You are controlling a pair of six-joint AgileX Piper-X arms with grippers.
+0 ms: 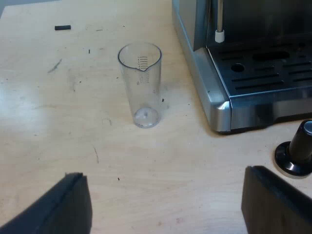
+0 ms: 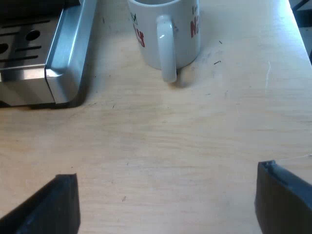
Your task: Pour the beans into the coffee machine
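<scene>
Between the two black fingers (image 1: 58, 207) of the left gripper (image 1: 165, 207) lies bare wooden table (image 1: 48, 126). They are spread wide and neither hold nor touch anything. Ahead of that gap, well apart from the fingertips, the glass (image 1: 140, 85) stands upright on the table. It is clear through to its base, and its pouring lip is on the side of the rim nearest the fingers. Just beyond one finger sits the tamper (image 1: 298, 155), upright on its round base with the black knob on top. It is near the front corner of the coffee machine (image 1: 214, 92). Farther out, the machine's slotted drip tray is in sight, with a thin steam wand (image 1: 219, 24) hanging over it. A small dark scrap (image 1: 62, 28) lies on the table far past the glass.

The right wrist view takes in other things. The right gripper (image 2: 165, 207) also has its fingers (image 2: 53, 207) wide apart over bare table, gripping nothing. Ahead of the gap, well clear of the fingertips, a white mug (image 2: 168, 29) with red lettering stands with its handle turned toward the fingers. Near it is a metal corner of the coffee machine.
</scene>
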